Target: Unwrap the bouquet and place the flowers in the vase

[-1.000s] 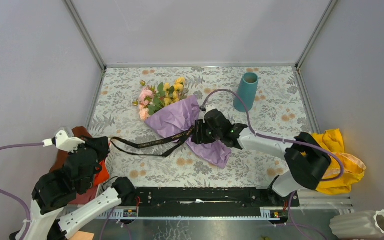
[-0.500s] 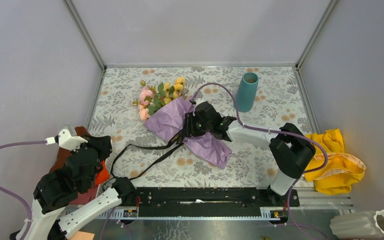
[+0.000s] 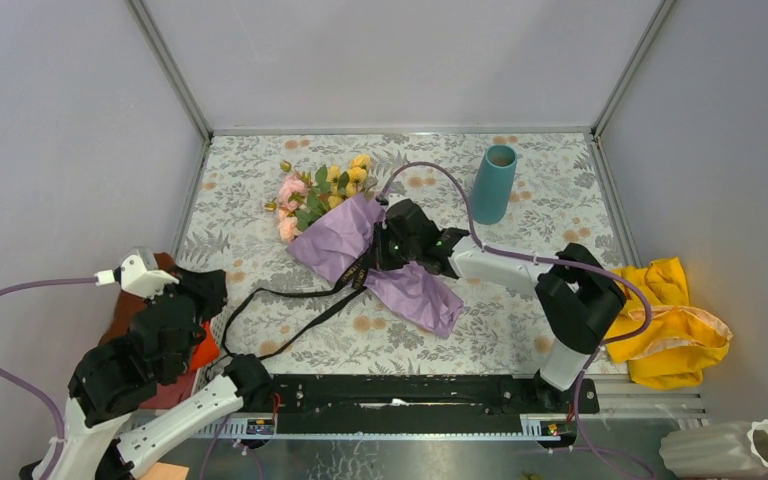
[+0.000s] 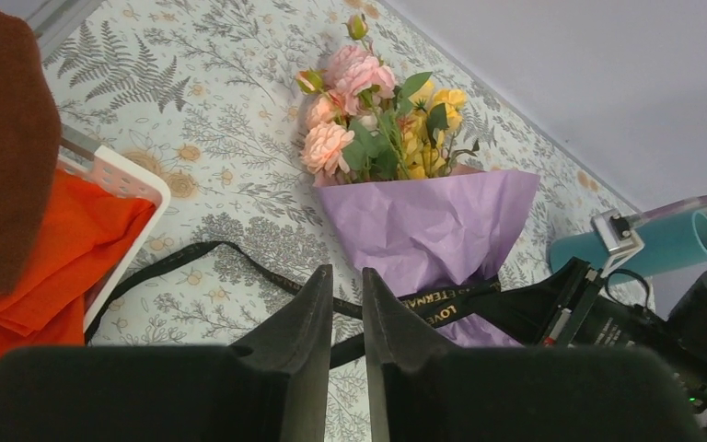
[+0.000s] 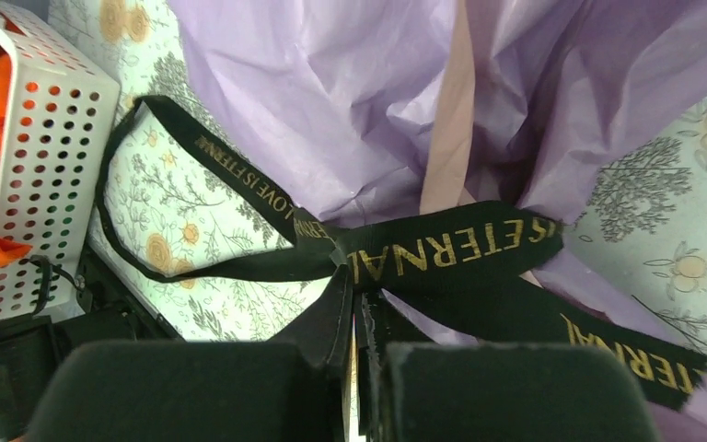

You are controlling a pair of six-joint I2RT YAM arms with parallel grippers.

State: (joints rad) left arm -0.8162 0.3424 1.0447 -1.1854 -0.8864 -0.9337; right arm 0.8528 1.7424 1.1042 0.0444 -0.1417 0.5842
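L claw (image 4: 345, 276) at near-left edge by basket (image 4: 138, 184), fingers slightly apart, holding nothing. Ribbon on table btwn it & bouquet (image 3: 340, 235): lies flat mid-table, axis diagonal, blooms (image 3: 325, 190) far-left, tail near-right. R claw (image 5: 357, 308) pinches ribbon (image 5: 442, 253) at knot. Far-right, vase (image 3: 494, 185) upright, apart, room all round.

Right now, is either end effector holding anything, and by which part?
The right end effector is shut on the black ribbon, at the knot against the bouquet wrap. The left end effector holds nothing.
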